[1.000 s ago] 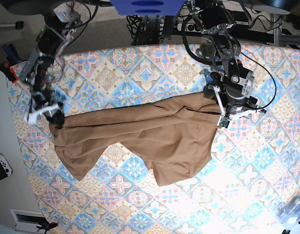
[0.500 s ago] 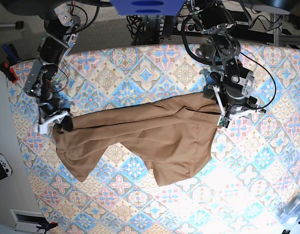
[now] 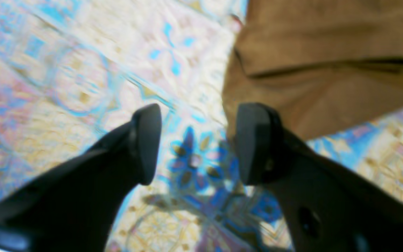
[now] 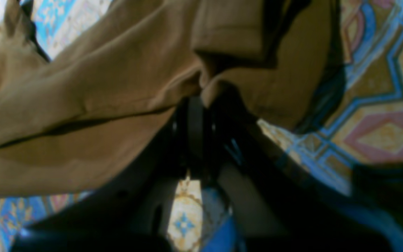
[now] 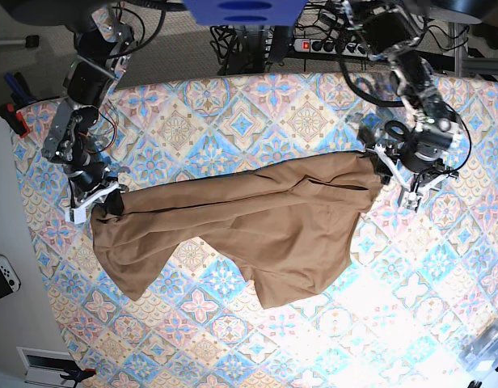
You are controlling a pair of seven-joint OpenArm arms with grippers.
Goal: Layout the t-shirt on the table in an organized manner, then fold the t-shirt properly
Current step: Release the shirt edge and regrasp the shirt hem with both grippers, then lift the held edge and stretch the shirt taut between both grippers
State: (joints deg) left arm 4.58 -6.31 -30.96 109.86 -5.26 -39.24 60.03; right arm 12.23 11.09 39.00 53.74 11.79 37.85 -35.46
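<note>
The tan-brown t-shirt (image 5: 257,218) lies rumpled and stretched crosswise over the patterned table (image 5: 233,113). My right gripper (image 5: 106,204) is at the shirt's left end. In the right wrist view this gripper (image 4: 201,101) is shut on a bunched fold of the t-shirt (image 4: 100,105). My left gripper (image 5: 380,166) stands open just off the shirt's right end. In the left wrist view the left gripper (image 3: 198,143) has only table pattern between its fingers, and the t-shirt (image 3: 320,63) edge lies beside the right finger (image 3: 254,140).
A white game controller (image 5: 2,276) lies off the table's left edge. A clear plastic item (image 5: 487,346) sits at the bottom right corner. Red-handled tools (image 5: 14,117) lie at the far left, and cables and a power strip (image 5: 322,44) run behind the table.
My right gripper dropped onto the shirt's left end and shut on it. My left gripper opened wider, and its arm swung up and to the right.
</note>
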